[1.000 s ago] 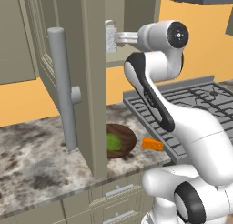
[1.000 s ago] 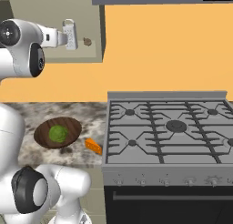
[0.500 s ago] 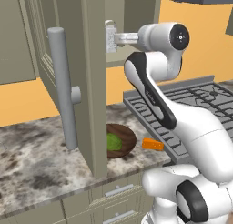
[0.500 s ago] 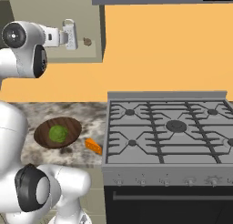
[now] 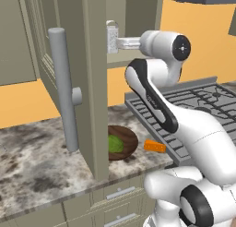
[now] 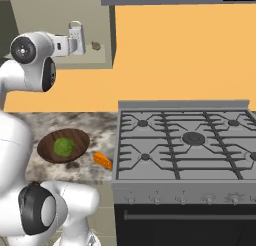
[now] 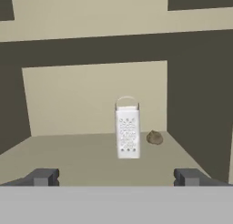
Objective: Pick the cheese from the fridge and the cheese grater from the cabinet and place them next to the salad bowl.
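I see the gripper (image 7: 116,176) fully apart, holding nothing, facing one cheese grater (image 7: 127,131) upright on the cabinet (image 5: 92,83) shelf beside one brown lump (image 7: 154,137). One cheese (image 6: 103,160) lies near one salad bowl (image 6: 63,146) on the table (image 5: 37,166).

The cabinet (image 6: 60,35) stands open at 10 o'clock. On its shelf the cheese grater (image 6: 75,36) is upright, with a small brown lump (image 6: 95,46) just beside it toward 3 o'clock. The claw (image 6: 71,44) is level with the grater, at its 9 o'clock side; finger spacing cannot be read here. On the marbled surface (image 6: 100,127) below, the salad bowl (image 6: 63,146) lies at 8 o'clock. The cheese (image 6: 103,160) rests near the bowl's 4 o'clock edge, apart from it, next to the gas stove (image 6: 185,142).
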